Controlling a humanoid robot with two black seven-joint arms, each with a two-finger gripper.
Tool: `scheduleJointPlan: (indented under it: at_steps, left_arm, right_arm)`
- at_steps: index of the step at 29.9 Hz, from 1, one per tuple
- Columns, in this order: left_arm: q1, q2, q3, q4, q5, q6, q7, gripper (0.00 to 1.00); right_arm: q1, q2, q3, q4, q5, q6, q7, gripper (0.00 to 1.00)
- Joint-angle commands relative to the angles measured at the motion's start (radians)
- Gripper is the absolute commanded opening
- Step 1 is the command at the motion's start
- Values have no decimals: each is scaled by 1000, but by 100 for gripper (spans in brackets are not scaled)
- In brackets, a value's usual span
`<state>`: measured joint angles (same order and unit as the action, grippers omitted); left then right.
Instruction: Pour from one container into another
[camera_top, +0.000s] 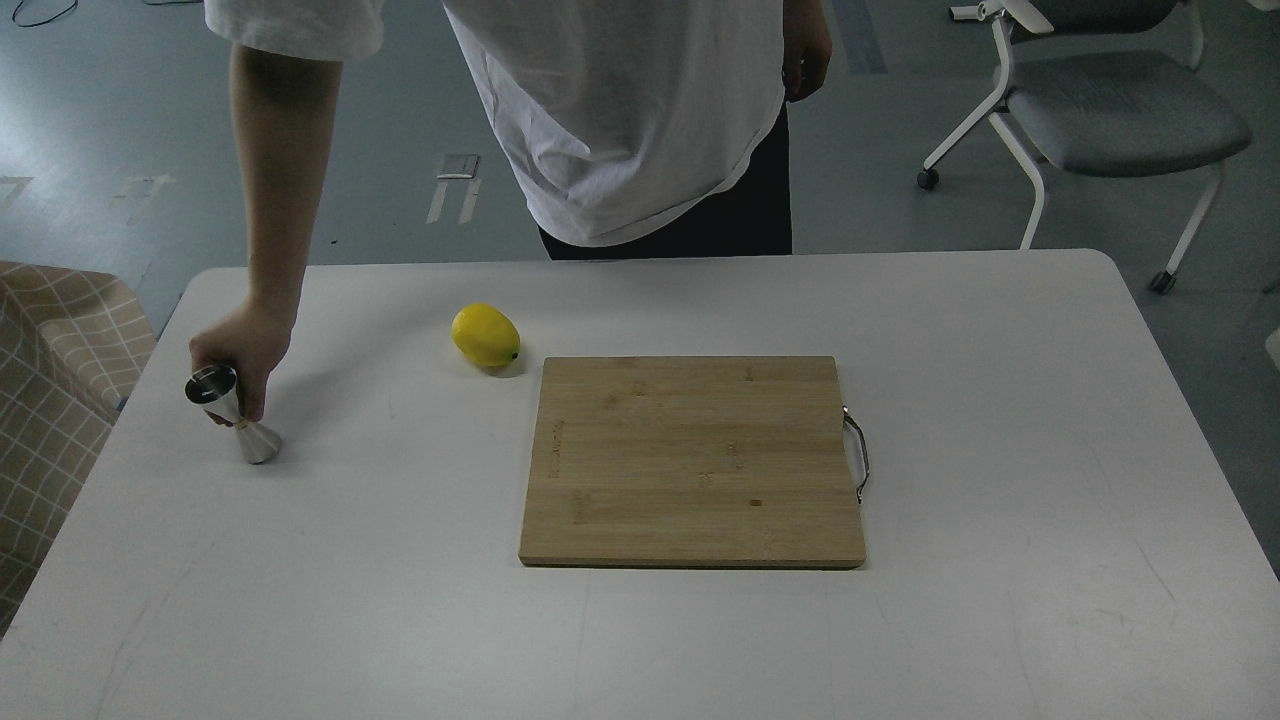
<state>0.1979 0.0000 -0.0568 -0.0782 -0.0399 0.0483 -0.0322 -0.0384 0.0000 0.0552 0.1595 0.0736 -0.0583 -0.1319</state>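
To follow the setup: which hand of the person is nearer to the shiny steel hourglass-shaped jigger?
Their right hand, gripping the steel jigger; the left hand hangs far off beside their hip.

person — white short-sleeved T-shirt, loose, creased | dark trousers | forearms bare

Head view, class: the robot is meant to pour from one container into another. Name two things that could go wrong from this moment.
1. A person's hand grips the shiny steel hourglass-shaped jigger near the white table's left edge; any reach there risks striking that hand.
2. No clear glass tumbler is in view, so there may be nothing to pour from.
3. The yellow lemon beside the wooden cutting board could roll if bumped.
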Motion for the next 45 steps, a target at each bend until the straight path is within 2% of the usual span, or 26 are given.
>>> scheduleJointPlan:
  at_steps: [1,45]
  left_arm:
    - [0,0,0,0,0,-1,0,99]
    - [0,0,0,0,0,-1,0,99]
  right_arm:
    - [0,0,0,0,0,0,0,100]
    - [0,0,0,0,0,0,0,100]
